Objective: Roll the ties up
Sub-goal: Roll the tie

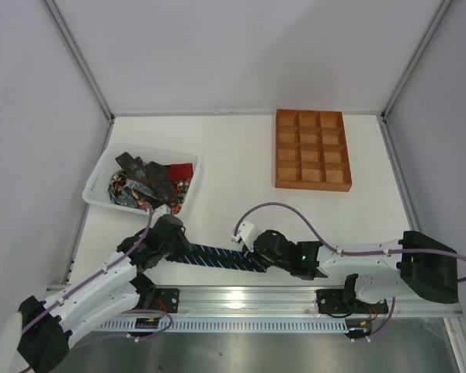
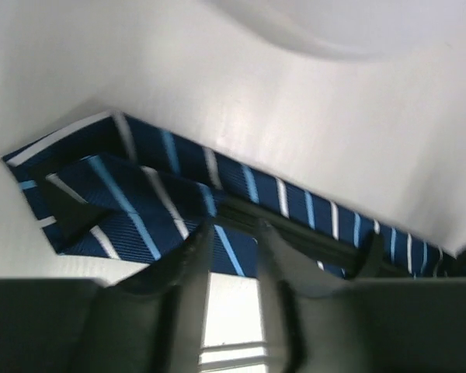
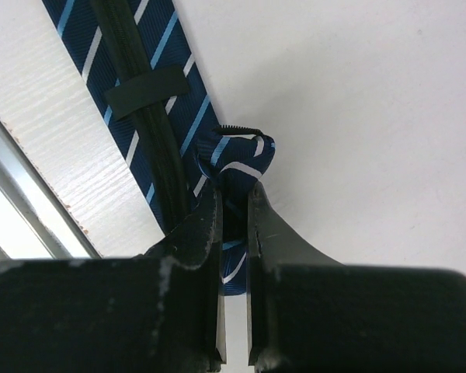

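We record, by size:
- White table (image 1: 241, 155), bearing the rest.
- Orange-brown compartment tray (image 1: 312, 185), well to the right of the white basket (image 1: 101, 167).
- The basket holds heaped brown, red and patterned ties (image 1: 144, 183).
- Navy striped tie (image 1: 217, 257), flat on the table just arm-side of the basket, running rightward.
- Left gripper (image 2: 231, 233), at the tie's basket-side end. It is closing but does not grip yet.
- Right gripper (image 3: 233, 194), at the end farthest from the basket, clenched on the folded tip.

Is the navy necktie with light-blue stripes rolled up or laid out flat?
Mostly flat: the navy striped necktie lies stretched out straight; only the end pinched in the right gripper is curled.
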Available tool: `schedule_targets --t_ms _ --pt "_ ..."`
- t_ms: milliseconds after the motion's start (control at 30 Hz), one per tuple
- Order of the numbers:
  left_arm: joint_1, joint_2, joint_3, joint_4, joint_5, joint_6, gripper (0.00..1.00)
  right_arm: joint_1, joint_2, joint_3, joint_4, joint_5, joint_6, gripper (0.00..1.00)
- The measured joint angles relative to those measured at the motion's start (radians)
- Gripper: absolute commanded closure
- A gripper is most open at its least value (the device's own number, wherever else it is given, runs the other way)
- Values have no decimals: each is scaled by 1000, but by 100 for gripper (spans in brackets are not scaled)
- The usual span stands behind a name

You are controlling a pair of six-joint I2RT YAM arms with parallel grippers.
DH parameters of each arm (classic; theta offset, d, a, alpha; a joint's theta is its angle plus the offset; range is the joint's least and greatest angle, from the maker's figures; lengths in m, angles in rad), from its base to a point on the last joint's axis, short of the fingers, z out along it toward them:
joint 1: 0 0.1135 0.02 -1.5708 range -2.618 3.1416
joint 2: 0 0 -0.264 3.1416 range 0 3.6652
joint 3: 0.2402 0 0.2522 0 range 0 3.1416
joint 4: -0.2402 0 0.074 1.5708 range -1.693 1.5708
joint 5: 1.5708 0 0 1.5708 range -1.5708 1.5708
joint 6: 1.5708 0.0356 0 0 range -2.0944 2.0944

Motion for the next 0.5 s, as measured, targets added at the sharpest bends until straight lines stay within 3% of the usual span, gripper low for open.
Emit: schedule_targets --t_ms 33,200,400,500 --pt "0 -16 2 0 18 10 82 6 5 0 0 13 -3 100" --pt "1 -103 2 74 153 54 97 27 16 0 4 72 -8 100" --pt "-3 -142 -5 179 287 88 100 29 16 0 27 114 -12 100" --pt "-11 -113 -66 338 422 80 99 29 16 0 42 130 -14 100"
